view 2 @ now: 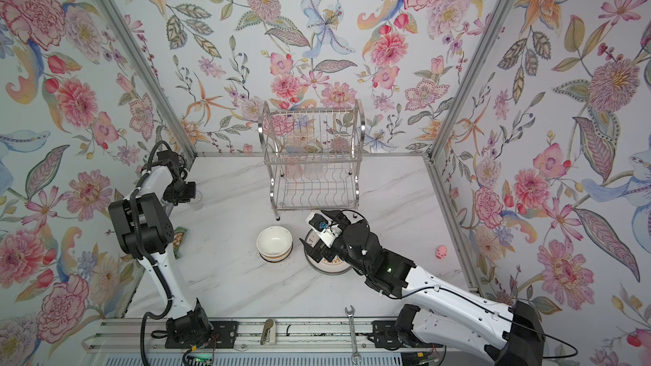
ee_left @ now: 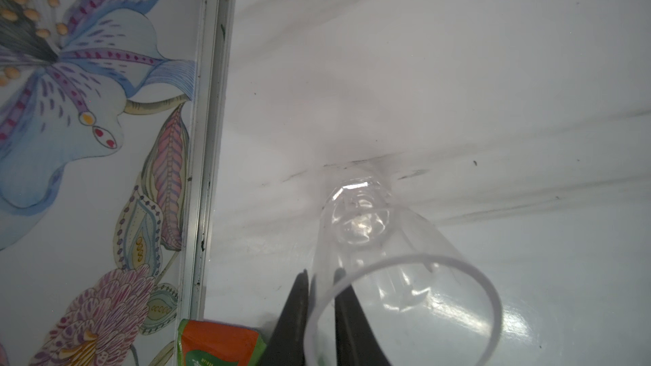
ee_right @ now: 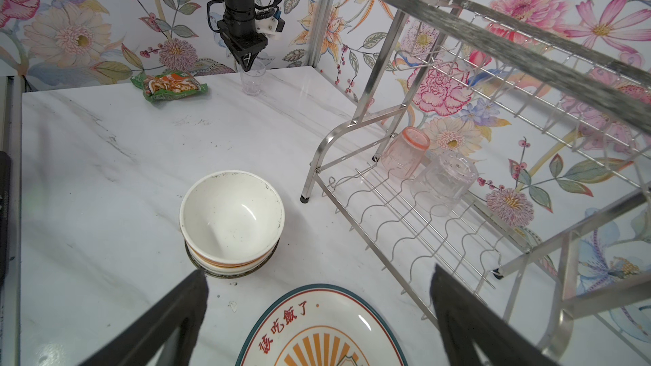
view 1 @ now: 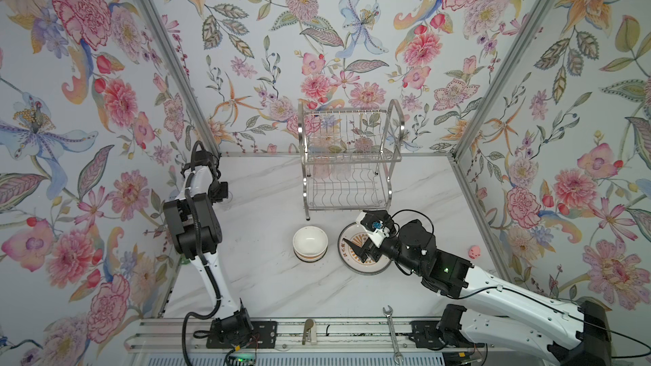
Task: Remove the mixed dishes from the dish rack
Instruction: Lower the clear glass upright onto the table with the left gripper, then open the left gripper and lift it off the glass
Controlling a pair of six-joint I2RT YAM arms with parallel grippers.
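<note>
Straddling rim of clear tumbler (ee_left: 380,258), left tool (ee_left: 320,276): one finger inside, one outside, close together; cannot tell if pinching wall or clear of it. Tumbler upright on surface (ee_right: 105,170) near snack packet (ee_right: 169,86). Right tool (ee_right: 318,272) spread wide, empty, above sunburst plate (ee_right: 317,339), beside stacked bowls (ee_right: 232,220). Pink tumbler (ee_right: 405,153) and second clear tumbler (ee_right: 445,184) base-up on dish rack (ee_right: 528,40) lower shelf. Likely light, slick, thin-walled: pinch at rim, gently.

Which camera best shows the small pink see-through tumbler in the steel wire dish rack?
Right wrist view: the pink tumbler sits close and unobstructed on the lower shelf of the dish rack. Both top views show a faint pink blur behind wires; left wrist misses it.
</note>
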